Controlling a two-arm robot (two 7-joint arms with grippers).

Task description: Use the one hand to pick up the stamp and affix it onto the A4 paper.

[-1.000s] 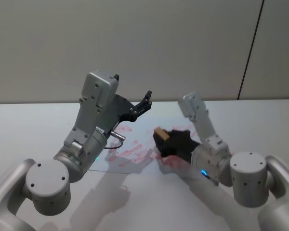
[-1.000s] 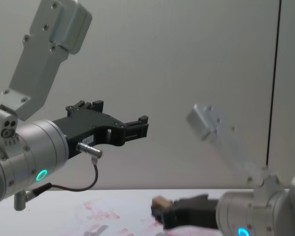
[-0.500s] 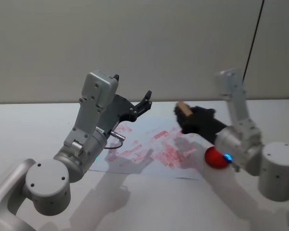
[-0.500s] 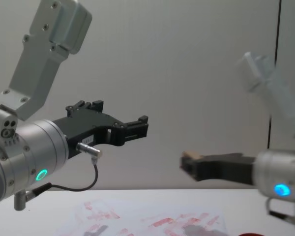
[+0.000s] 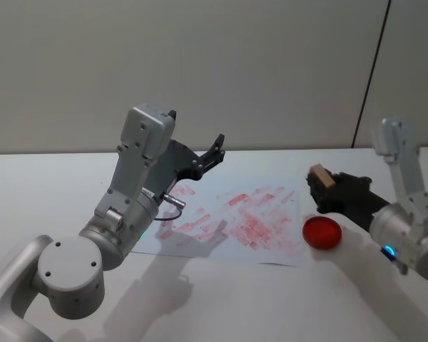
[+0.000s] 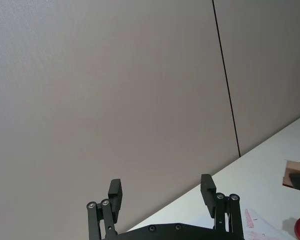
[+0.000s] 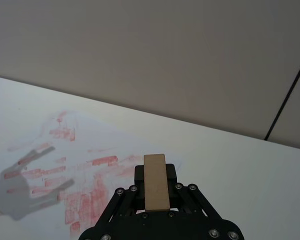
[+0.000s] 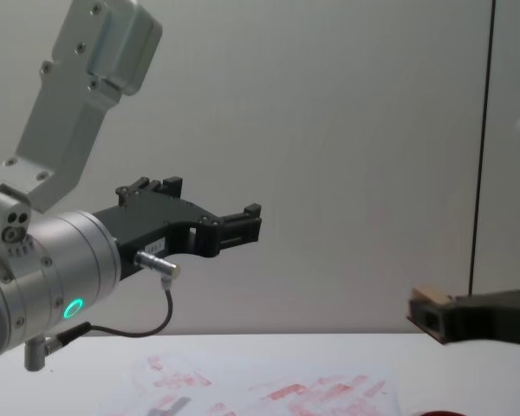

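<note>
Head view: a white table point(image 5: 221, 299) carries the A4 paper point(image 5: 232, 217), dense with red prints, and just off its right edge a round red ink pad point(image 5: 322, 232). The left gripper point(image 5: 215, 153) hangs raised above the sheet's far left, fingers spread. The right gripper point(image 5: 319, 184) hovers above the pad, clenched on the stamp point(image 5: 319, 175).

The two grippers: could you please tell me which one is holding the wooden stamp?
The right gripper, on the blue-lit wrist, is shut on the stamp above the red ink pad. The left gripper, green-lit, is open and holds nothing.
</note>
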